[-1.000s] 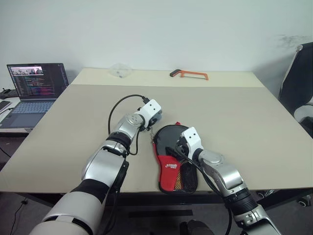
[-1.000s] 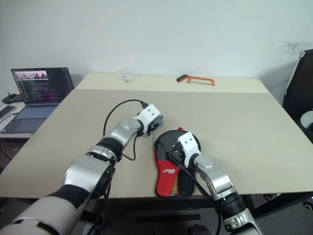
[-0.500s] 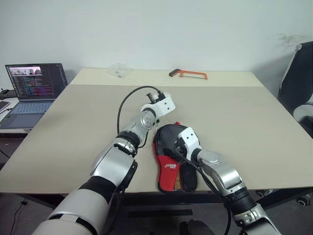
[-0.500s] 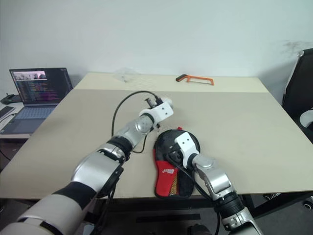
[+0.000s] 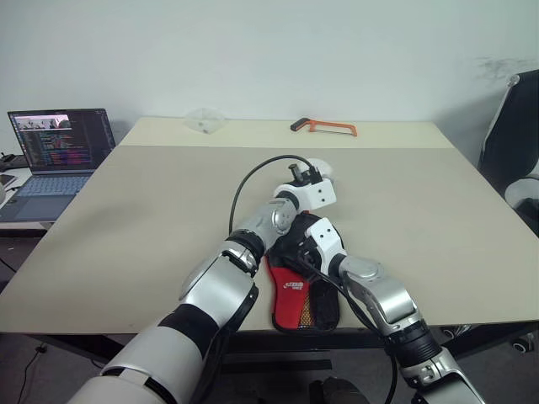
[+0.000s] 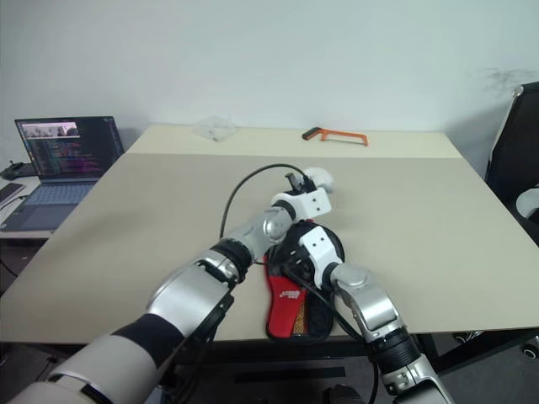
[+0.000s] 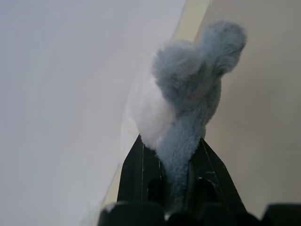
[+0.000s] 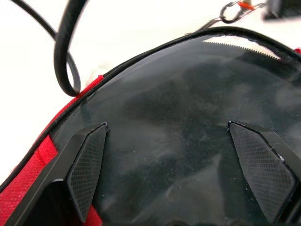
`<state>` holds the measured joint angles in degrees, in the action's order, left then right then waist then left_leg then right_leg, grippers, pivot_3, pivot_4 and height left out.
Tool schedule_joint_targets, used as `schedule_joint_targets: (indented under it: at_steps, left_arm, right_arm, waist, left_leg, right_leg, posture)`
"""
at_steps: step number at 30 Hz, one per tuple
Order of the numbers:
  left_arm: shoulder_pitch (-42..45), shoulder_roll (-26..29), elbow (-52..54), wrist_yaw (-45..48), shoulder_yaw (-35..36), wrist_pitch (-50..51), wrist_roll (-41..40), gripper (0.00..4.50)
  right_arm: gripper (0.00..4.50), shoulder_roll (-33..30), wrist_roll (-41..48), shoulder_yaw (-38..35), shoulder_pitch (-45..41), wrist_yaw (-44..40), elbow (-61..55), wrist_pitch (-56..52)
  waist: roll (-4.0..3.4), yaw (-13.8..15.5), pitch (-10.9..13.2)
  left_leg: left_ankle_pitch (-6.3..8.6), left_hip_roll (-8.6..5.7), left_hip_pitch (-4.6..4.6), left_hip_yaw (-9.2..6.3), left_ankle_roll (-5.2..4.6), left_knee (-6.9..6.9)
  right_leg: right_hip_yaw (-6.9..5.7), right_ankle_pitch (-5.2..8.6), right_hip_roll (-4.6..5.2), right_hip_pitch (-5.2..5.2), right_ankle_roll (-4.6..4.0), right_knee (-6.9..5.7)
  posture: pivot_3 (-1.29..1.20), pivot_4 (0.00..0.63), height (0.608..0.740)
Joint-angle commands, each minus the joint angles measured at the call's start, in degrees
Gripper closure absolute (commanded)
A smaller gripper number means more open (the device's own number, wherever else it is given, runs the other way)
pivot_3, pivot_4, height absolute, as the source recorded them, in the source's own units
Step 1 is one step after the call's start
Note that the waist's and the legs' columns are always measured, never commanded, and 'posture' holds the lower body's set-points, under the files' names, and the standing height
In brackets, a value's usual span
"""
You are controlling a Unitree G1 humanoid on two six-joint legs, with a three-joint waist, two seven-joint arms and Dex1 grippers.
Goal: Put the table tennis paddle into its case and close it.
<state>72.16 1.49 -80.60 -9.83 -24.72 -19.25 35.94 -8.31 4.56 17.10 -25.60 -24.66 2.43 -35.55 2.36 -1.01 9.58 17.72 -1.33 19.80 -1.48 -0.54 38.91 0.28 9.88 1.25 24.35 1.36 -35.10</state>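
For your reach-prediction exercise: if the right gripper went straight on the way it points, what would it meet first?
Most likely the clear plastic window of the black-edged, paddle-shaped case: the open right gripper points straight at it, close up.

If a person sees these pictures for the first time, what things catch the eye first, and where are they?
Near the table's front edge lies the case, red and black, with the open right gripper spread over its clear window. Just beyond it the left gripper is shut on a small grey-white fluffy lump. An orange-handled hacksaw lies at the far edge.
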Motion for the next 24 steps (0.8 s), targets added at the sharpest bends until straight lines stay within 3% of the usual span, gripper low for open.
schedule_joint_targets:
  at_steps: [1,15,24]
  left_arm:
    - [3.6,-1.9,1.8,-2.7,-1.0,-1.9,1.2,4.37]
    - [7.3,-4.8,1.7,-9.5,-2.4,-1.0,3.9,4.37]
    - [7.6,-6.8,1.8,-10.3,-6.2,-6.4,7.2,4.37]
  right_arm:
    - [0.00,0.2,-0.9,2.7,2.5,-0.7,3.5,-4.3]
    - [0.00,1.9,-0.6,1.5,3.4,0.0,2.3,-6.8]
    - [0.00,2.1,-0.6,1.4,3.8,0.2,1.6,-7.5]
  waist:
    - [0.00,0.0,0.0]
    - [-0.04,0.5,0.0]
    - [-0.06,0.9,0.0]
  left_leg:
    - [0.00,0.00,0.00,0.00,0.00,0.00]
    - [0.00,-0.06,0.05,-0.03,0.00,0.00]
    - [0.00,-0.08,0.09,-0.09,0.00,-0.01]
  right_leg:
    - [0.00,0.00,0.00,0.00,0.00,0.00]
    - [-0.06,0.04,-0.03,0.00,0.06,0.04]
    - [-0.15,0.05,-0.03,0.01,0.08,0.06]
  posture:
    - [0.00,0.150,0.740]
    - [0.00,0.150,0.740]
    - [0.00,0.150,0.740]
